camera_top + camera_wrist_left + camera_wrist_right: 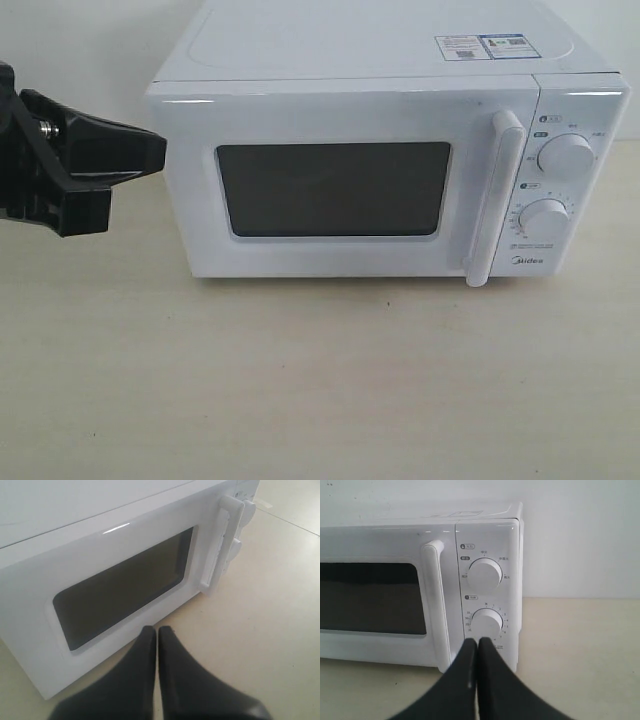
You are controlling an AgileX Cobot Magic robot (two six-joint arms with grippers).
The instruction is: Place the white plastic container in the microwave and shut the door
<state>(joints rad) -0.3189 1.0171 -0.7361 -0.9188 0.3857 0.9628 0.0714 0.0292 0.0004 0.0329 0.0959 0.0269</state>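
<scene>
Door (300,115) shut; container not in view. Both pincers are closed and empty. The right pincer (478,641) faces the lower dial (487,622), with the upright handle (436,605) just beside it. The left pincer (156,629) is farther off.

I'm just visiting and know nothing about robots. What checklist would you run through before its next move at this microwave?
1. Door flush with the front of the microwave: ok.
2. White plastic container inside: cannot tell; the window is dark and no view shows the container.
3. Left gripper shut and empty: ok.
4. Right gripper shut and empty, facing the lower dial: ok.
5. Handle free of both grippers: ok.
</scene>
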